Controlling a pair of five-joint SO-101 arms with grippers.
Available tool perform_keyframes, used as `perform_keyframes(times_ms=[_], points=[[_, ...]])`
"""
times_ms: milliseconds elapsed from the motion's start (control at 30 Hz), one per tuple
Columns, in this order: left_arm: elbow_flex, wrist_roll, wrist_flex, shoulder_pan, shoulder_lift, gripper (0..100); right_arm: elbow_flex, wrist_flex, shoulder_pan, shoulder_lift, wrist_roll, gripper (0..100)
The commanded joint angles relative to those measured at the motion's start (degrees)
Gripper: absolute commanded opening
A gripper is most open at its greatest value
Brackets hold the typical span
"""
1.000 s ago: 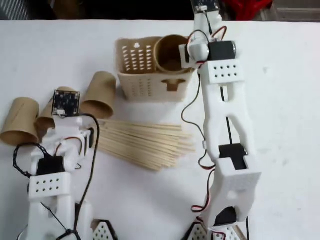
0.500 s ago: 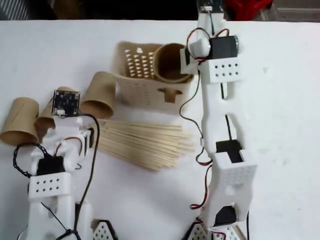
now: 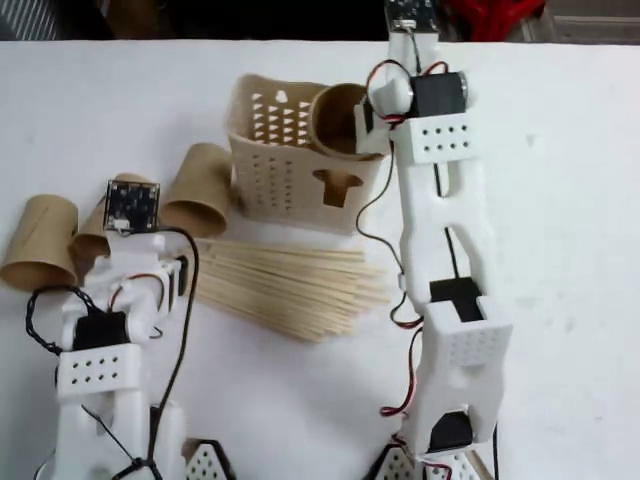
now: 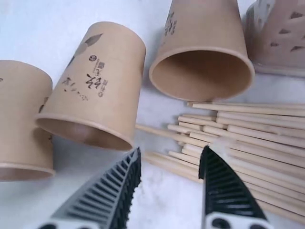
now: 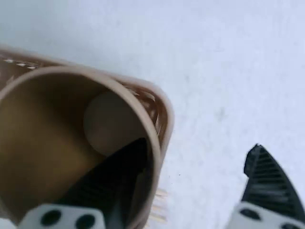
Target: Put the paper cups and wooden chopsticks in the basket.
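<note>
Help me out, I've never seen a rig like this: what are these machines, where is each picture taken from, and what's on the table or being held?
These are two small robot arms at a white table. The high view looks down from above; the other two come from a camera on each arm's wrist. Three cups lie on their sides beside a bundle of chopsticks, and a fourth cup sits in the basket. The left gripper is open near the cups and chopstick ends, holding nothing. The right gripper is open too, with one finger inside the fourth cup.
</note>
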Motion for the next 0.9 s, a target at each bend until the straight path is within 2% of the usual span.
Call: perform_keyframes(times_ms=[0,200,333,433,633,867], points=[[-11.6,-4.6,9.3,-1.2,-1.2,21,-0.2,0.1,3.0,-6.3,2.5,29.8],[-30.2,-15.6,26.9,-1.3,-0.7,21,7.4,0.0,2.1,-17.2,2.6,11.5],[-39.3,-20.8,36.4,-2.0,-0.7,21,13.3,0.0,2.1,-22.5,6.1,12.2],[-42.7,-24.7,38.8,-5.3,-0.7,23,17.3,0.0,2.2,-24.8,7.6,13.8],[-43.7,-30.4,38.8,-16.5,-0.7,26,23.2,-0.3,2.2,-29.5,9.0,1.3],[-43.3,-38.7,38.3,-26.3,-0.7,26,32.3,-3.7,1.7,-36.1,9.1,2.3]])
